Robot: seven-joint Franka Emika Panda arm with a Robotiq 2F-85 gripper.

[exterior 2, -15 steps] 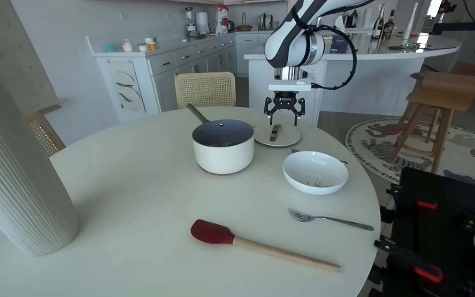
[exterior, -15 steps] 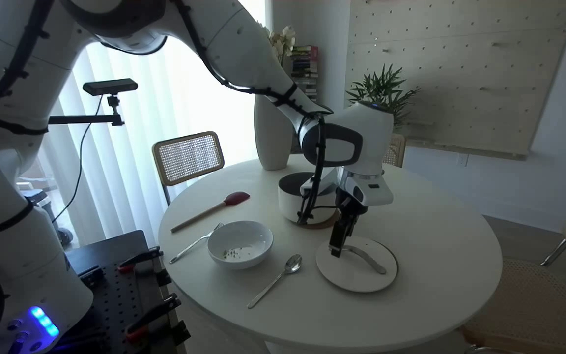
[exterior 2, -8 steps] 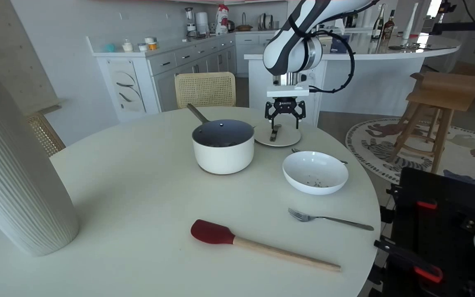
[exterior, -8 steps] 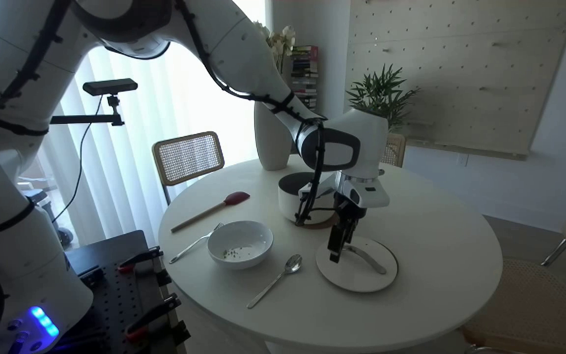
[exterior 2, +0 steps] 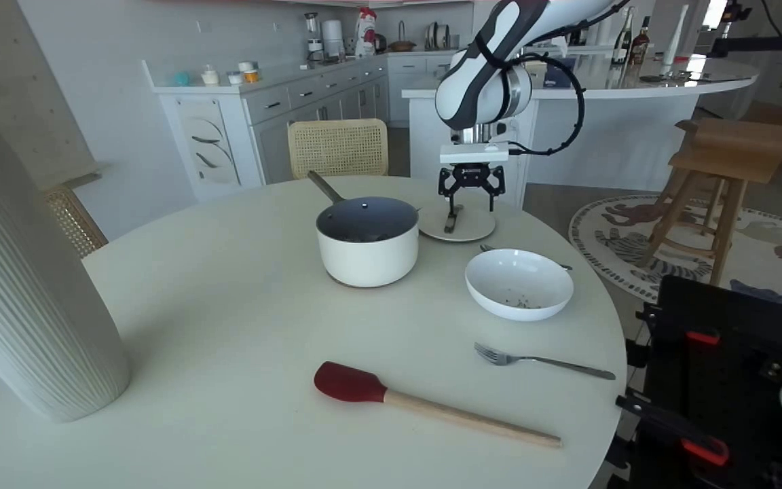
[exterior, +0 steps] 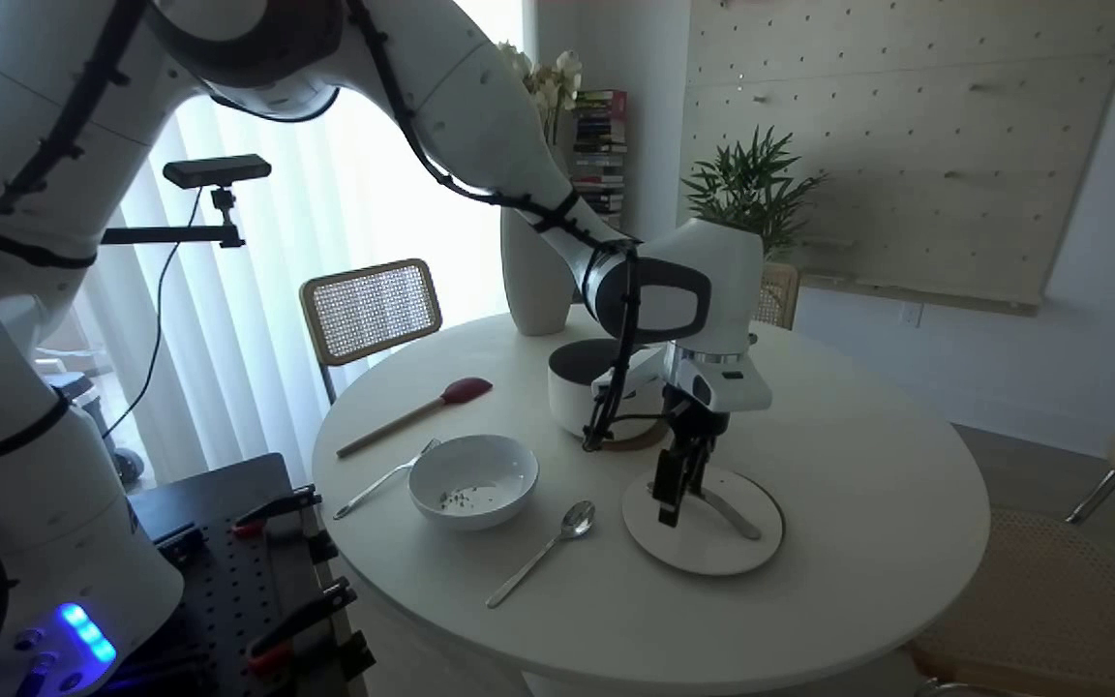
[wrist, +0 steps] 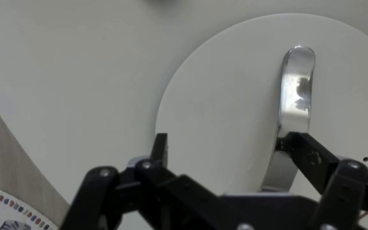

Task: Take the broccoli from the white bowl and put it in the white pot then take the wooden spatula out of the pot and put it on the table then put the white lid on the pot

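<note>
The wooden spatula (exterior 2: pixel 437 408) lies on the table (exterior 2: pixel 228 326), lower centre in an exterior view, and the broccoli is presumably in the white pot (exterior 2: pixel 368 260), centre; with fingers (wrist: pixel 311 156) apart, you need to grasp and then seat the white lid (wrist: pixel 248 102), at right in the wrist view.

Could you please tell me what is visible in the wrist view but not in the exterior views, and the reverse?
Only the wrist view: a small dark round spot on the flat round white lid; I cannot make it out in either exterior view.

Only the exterior views, both of them: the straight-sided white pot with a dark inside, the shallow round white bowl, the wooden spatula with a dark-red head, and the silver metal fork.

Shared by all: the lid with its curved silver metal handle, and the black two-fingered gripper, open over it.
</note>
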